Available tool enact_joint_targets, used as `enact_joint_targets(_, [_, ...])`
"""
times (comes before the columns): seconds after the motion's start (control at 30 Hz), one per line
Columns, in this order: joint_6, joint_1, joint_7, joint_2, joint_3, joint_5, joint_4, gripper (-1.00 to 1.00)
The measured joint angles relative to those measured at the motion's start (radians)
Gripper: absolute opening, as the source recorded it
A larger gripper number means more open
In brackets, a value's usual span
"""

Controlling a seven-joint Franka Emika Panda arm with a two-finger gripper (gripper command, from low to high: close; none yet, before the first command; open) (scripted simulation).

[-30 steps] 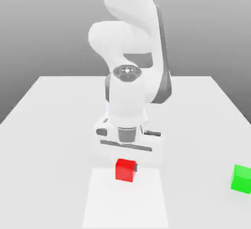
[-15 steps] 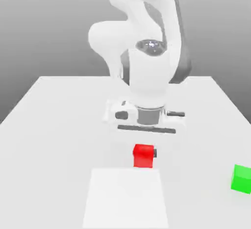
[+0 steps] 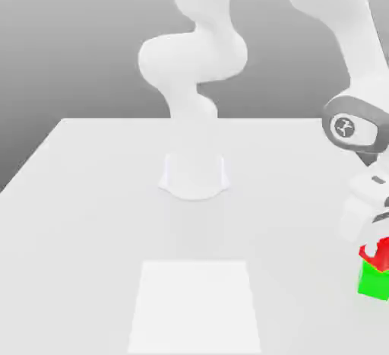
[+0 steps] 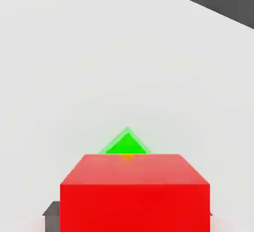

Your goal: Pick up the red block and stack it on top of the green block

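Note:
At the exterior view's right edge, the red block (image 3: 382,253) sits directly over the green block (image 3: 372,282), with their faces meeting. My gripper (image 3: 375,247) reaches down onto the red block from above and partly hides it. In the hand view the red block (image 4: 134,196) is close in front. A corner of the green block (image 4: 126,144) pokes out from beneath it, turned at an angle to the red one.
The white table (image 3: 91,194) carries a lighter square patch (image 3: 194,308) near its front edge. The arm's round base (image 3: 194,179) stands at mid-table. The stack stands close to the table's right edge in the exterior view.
The arm has swung from mid-table to the exterior view's right, carrying the red block off the table and onto the green block.

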Motion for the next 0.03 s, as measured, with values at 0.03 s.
enact_joint_targets(0.03, [0.000, 0.000, 0.000, 0.000, 0.000, 0.000, 0.000, 1.00])
